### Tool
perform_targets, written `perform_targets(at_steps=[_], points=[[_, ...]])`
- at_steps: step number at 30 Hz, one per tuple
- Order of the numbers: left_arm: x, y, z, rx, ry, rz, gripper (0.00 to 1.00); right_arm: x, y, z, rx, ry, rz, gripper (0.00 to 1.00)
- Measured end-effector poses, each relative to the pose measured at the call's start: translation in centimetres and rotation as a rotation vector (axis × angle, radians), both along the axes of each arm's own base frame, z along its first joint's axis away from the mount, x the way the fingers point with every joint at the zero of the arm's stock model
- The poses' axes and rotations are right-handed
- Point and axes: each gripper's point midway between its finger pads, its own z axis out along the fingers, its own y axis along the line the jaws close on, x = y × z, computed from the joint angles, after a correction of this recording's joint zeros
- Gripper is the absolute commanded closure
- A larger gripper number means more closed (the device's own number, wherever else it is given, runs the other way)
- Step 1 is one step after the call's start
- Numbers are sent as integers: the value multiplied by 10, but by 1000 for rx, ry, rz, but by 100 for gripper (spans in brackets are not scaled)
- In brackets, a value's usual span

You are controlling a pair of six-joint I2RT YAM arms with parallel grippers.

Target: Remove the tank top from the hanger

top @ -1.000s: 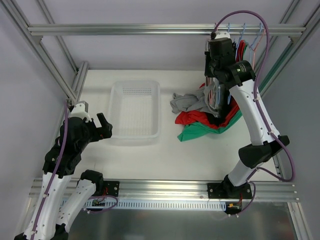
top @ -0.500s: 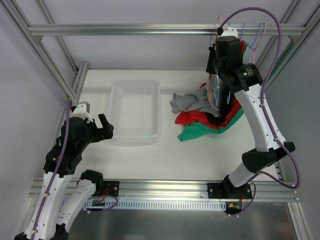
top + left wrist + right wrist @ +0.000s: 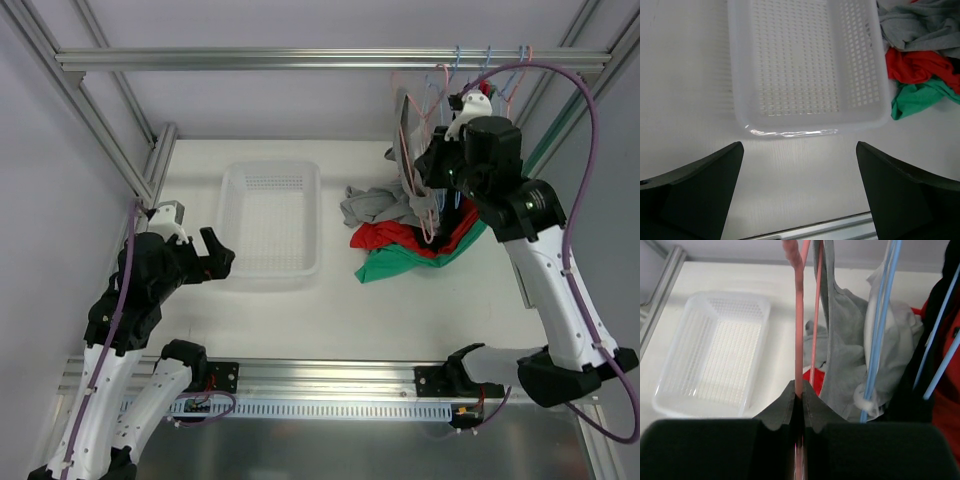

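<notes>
A grey tank top [image 3: 842, 330] hangs on a pink hanger [image 3: 799, 315]; in the top view the hanger [image 3: 418, 105] and the tank top [image 3: 408, 150] hang near the rail at the back right. My right gripper [image 3: 799, 396] is shut on the pink hanger's bar, and shows in the top view [image 3: 440, 165] beside the garment. My left gripper [image 3: 799, 165] is open and empty above the table, just in front of the white basket [image 3: 805, 120]; in the top view it [image 3: 215, 255] sits at the basket's left front corner.
A pile of grey, red and green clothes [image 3: 400, 235] lies right of the white basket [image 3: 270, 270]. Blue hangers [image 3: 880, 325] with dark and red garments hang to the right of the pink one. The top rail [image 3: 300, 58] crosses the back.
My right arm has pulled toward the front, carrying the pink hanger with the grey tank top away from the other hangers and tilting it. The left arm has barely moved.
</notes>
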Motion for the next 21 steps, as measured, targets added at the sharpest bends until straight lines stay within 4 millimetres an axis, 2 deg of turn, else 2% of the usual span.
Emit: perform_targets(at_steps=[5, 9, 11, 14, 17, 19, 21], points=[[3, -33, 36, -119, -76, -148, 1, -51, 5, -6, 53, 15, 126, 100], [12, -77, 70, -262, -141, -326, 1, -93, 9, -11, 82, 29, 241, 100], [15, -107, 80, -298, -154, -439, 1, -116, 10, -13, 99, 39, 305, 100], [11, -168, 97, -290, -166, -633, 1, -146, 11, -13, 130, 40, 384, 100], [17, -228, 130, -251, -240, -773, 1, -174, 6, -10, 152, 35, 437, 100], [26, -255, 153, -228, -311, -812, 1, -191, 1, -7, 161, 28, 458, 100], [33, -273, 171, -208, -371, -828, 3, -204, -3, -2, 169, 23, 476, 100]])
